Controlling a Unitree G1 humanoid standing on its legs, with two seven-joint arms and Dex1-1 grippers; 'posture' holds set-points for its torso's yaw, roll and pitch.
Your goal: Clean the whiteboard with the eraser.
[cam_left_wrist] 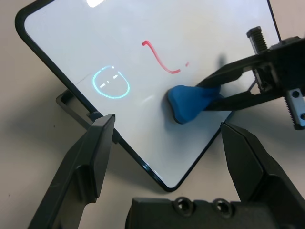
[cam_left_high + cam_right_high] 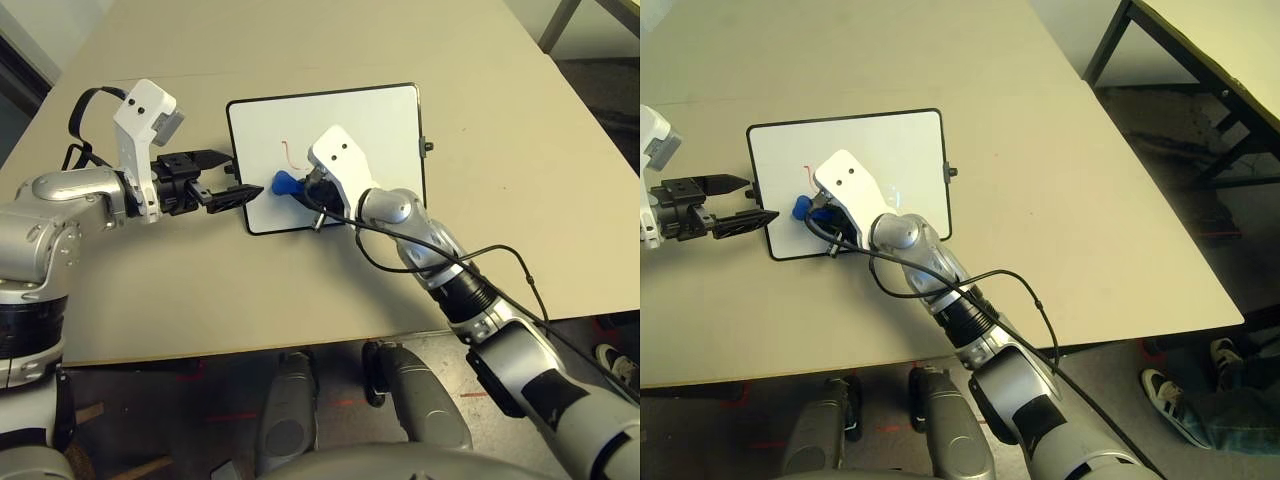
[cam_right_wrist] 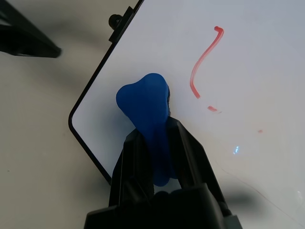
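Observation:
The whiteboard (image 2: 340,125) lies flat on the table, a red squiggle (image 3: 200,67) drawn on its left half. My right gripper (image 3: 157,131) is shut on the blue eraser (image 3: 145,102), which presses on the board near its front left corner, just short of the red squiggle (image 1: 159,59). The eraser (image 2: 284,184) sticks out past the fingertips. My left gripper (image 2: 245,175) is open at the board's left edge, beside a small black knob (image 1: 95,116), its fingers (image 1: 93,157) spread wide apart.
The beige table (image 2: 520,150) has free room right of and behind the board. A black cable (image 2: 500,255) trails from my right forearm over the table. Dark table legs (image 2: 1160,80) stand on the floor at the far right, and a person's shoes (image 2: 1165,385) show below the table's edge.

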